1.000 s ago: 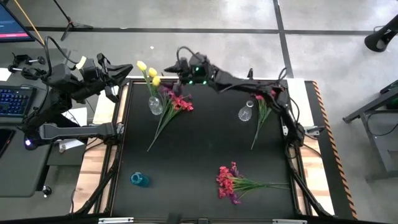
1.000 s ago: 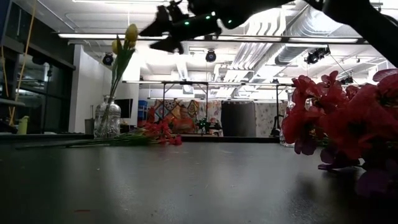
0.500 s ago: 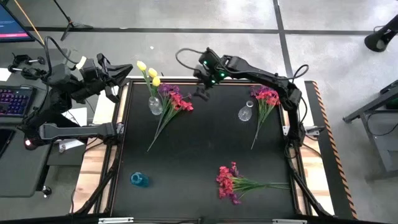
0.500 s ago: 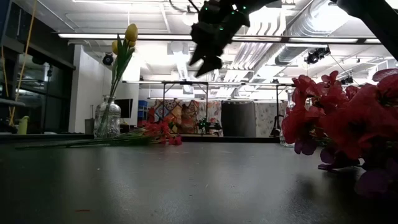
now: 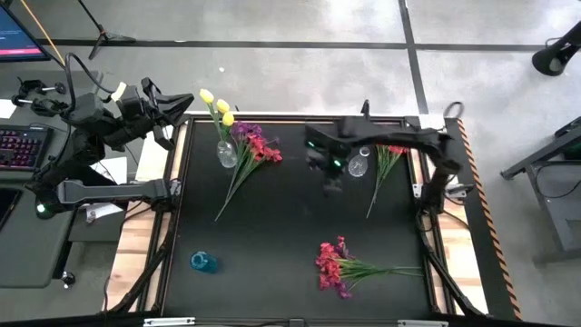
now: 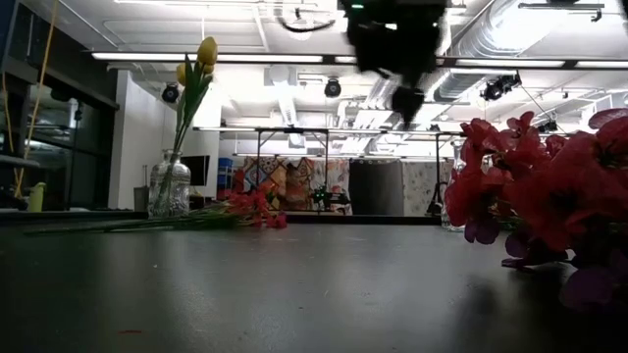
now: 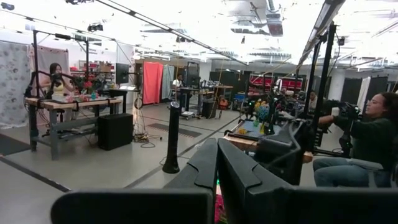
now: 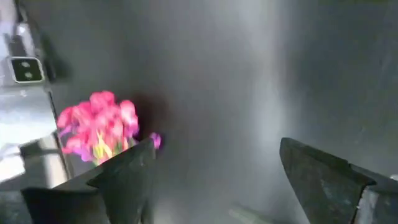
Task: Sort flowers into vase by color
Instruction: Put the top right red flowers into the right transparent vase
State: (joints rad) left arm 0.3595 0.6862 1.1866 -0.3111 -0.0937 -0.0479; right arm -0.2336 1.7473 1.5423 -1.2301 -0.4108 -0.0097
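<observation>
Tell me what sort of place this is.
Probably a robotics lab or workshop in a big open hall: bare ceiling pipes, work tables with people seated at them, and a keyboard beside the robot's black table.

In the low view, we saw the right gripper (image 6: 404, 98) only as a dark blur, its arm cut off by the top edge. The near flowers (image 6: 549, 196) ran off the right edge. In the right wrist view the pink bunch (image 8: 99, 127) was blurred, partly hidden behind one finger (image 8: 121, 174).
</observation>
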